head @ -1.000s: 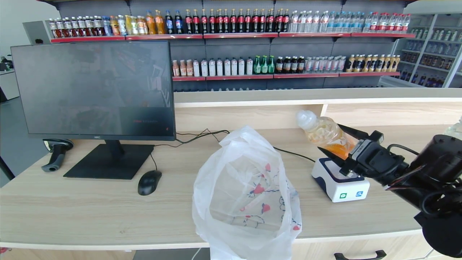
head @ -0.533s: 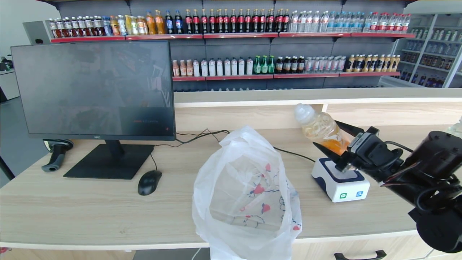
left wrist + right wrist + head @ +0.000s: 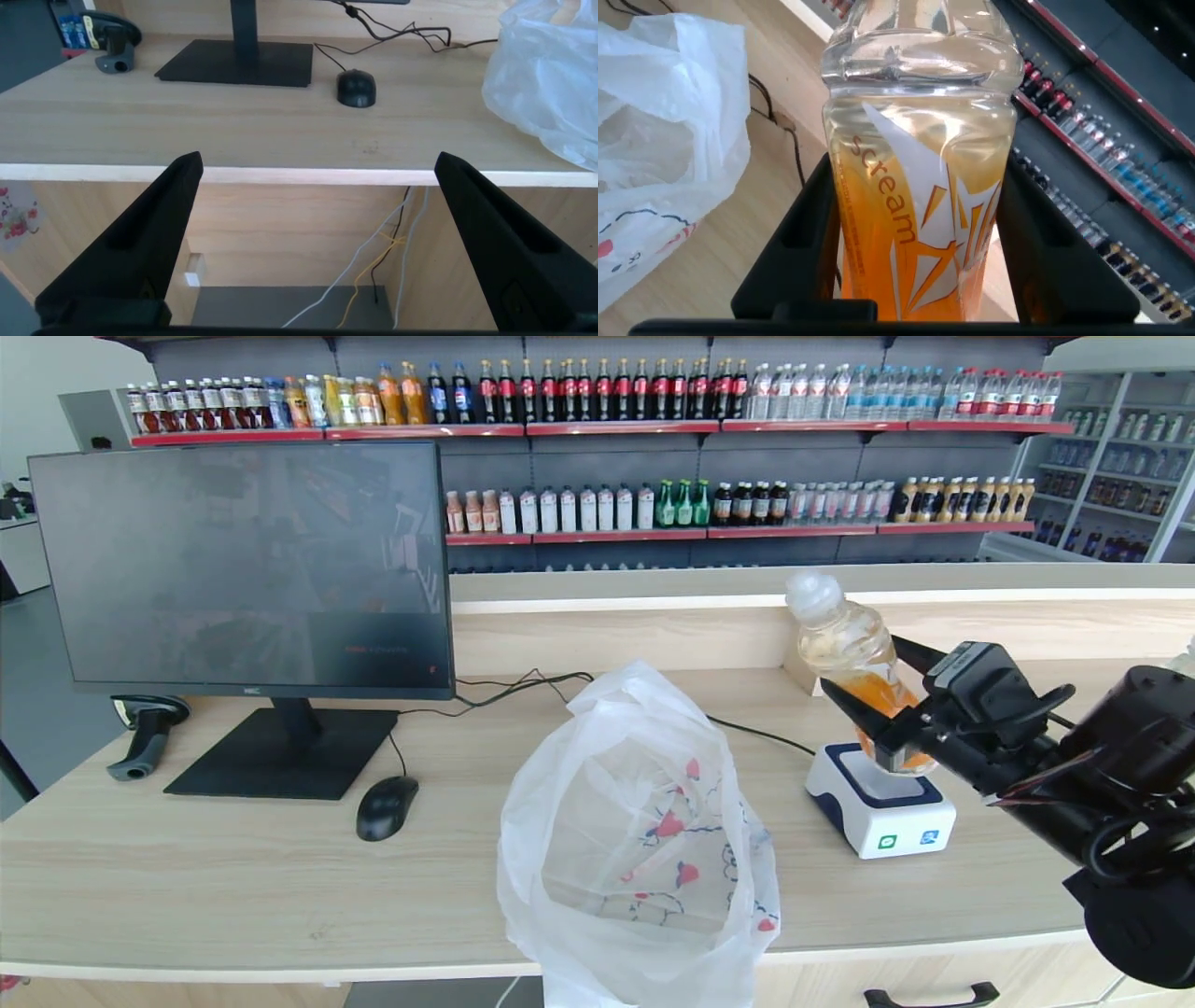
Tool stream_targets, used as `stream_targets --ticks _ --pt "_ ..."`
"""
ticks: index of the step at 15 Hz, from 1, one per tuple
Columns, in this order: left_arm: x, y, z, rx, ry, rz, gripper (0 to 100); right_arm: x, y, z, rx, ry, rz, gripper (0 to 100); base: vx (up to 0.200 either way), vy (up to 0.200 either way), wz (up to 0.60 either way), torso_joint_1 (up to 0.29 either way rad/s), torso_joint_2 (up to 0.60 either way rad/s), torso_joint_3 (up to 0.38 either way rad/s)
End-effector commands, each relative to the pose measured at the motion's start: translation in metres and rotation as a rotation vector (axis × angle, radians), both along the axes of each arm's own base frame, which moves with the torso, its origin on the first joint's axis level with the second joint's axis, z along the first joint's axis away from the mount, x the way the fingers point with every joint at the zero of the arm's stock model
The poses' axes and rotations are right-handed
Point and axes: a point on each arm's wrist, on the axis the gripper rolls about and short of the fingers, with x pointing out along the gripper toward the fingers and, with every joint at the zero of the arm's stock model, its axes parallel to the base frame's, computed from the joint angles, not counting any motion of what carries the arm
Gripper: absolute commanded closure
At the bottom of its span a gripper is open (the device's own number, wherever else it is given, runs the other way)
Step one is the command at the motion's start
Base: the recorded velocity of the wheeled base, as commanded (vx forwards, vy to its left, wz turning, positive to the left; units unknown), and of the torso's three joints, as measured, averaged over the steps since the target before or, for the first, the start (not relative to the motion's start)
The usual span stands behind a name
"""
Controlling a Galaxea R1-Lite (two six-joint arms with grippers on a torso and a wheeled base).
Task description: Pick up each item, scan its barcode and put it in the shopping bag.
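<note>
above the white scanner box on the right side of the counter, the right gripper is clamped on a plastic drink bottle. the bottle is tilted to the left, white cap on top, its base just over the scanner's dark window; whether it touches the box i cannot tell. the black fingers press on either side of the lower, labelled part, where the orange drink sits, and the clear neck rises free above them.

judging by the fill, the bottle is moderately heavy, and the liquid is likely to slosh and shift the weight when tilted. the thin plastic wall probably dents under a hard squeeze, and the glossy label looks slippery, so the wide labelled body low down seems the right place to hold, not the narrow neck or cap.

the shopping bag stands well to the left of the scanner at the counter's near edge, its mouth loosely open. it is thin, soft film and will likely sag if the bottle catches its rim.

the left gripper hangs with fingers spread wide and nothing between them, low in front of the counter's edge.
</note>
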Motion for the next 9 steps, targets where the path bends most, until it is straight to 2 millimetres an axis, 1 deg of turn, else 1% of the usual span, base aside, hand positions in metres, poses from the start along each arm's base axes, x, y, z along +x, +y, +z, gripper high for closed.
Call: stream_targets --ticks 1,2,3,4,7,9 --pt "0.000 0.000 0.000 -0.001 -0.001 0.001 0 -0.005 0.015 0.007 0.099 0.020 0.020 100 0.000 0.000 0.00 0.000 0.00 0.000" --pt "0.000 0.000 0.000 -0.007 -0.001 0.001 0 -0.006 0.042 0.006 0.299 0.104 0.016 100 0.000 0.000 0.00 0.000 0.00 0.000" --pt "0.000 0.000 0.000 -0.013 -0.001 0.001 0 -0.006 0.051 0.005 0.359 0.137 0.025 100 0.000 0.000 0.00 0.000 0.00 0.000" --pt "0.000 0.000 0.000 -0.025 -0.001 0.001 0 -0.009 0.062 0.004 0.460 0.189 0.057 100 0.000 0.000 0.00 0.000 0.00 0.000" --pt "0.000 0.000 0.000 -0.025 -0.001 0.001 0 -0.015 0.066 0.009 0.576 0.234 0.105 100 0.000 0.000 0.00 0.000 0.00 0.000" --pt "0.000 0.000 0.000 -0.025 -0.001 0.001 0 -0.016 0.067 0.012 0.640 0.236 0.078 100 0.000 0.000 0.00 0.000 0.00 0.000"
